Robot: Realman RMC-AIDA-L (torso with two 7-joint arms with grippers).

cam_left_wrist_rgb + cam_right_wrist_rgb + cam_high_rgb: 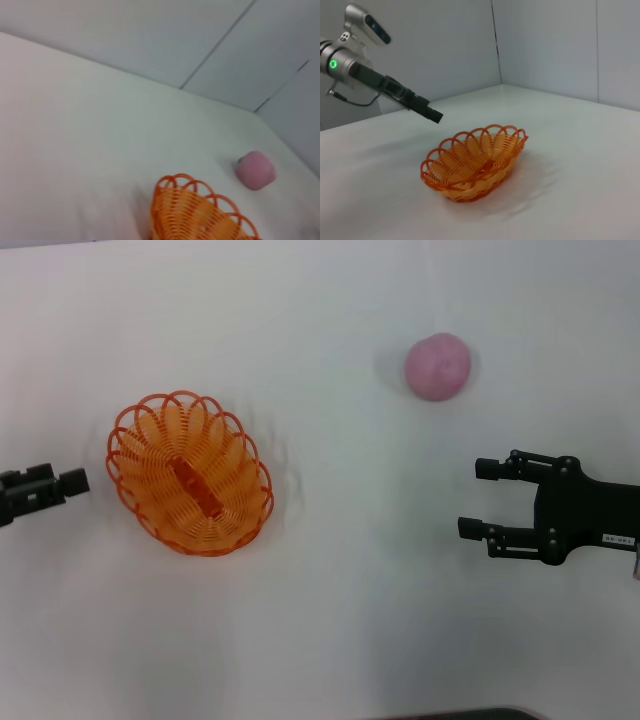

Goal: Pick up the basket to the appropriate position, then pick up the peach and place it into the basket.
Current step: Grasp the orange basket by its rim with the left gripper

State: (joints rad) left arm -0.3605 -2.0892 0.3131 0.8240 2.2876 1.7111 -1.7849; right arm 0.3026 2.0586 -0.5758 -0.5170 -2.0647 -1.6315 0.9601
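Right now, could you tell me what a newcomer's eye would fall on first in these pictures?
The bright orange basket stands out first, sitting empty on the white table toward the robot's left. Next is the pink peach, alone farther back on the right, well apart from the basket. The right gripper is open, short of the peach; the left gripper hangs beside the basket, touching nothing.

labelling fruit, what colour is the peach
Pink-magenta peach, clearest in the head view.

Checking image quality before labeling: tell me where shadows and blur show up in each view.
Head view: faint soft shadows rim the basket and the peach, no glare. Left wrist view: soft throughout, peach edges blurred. Right wrist view: sharpest, with a pale shadow beside the basket.
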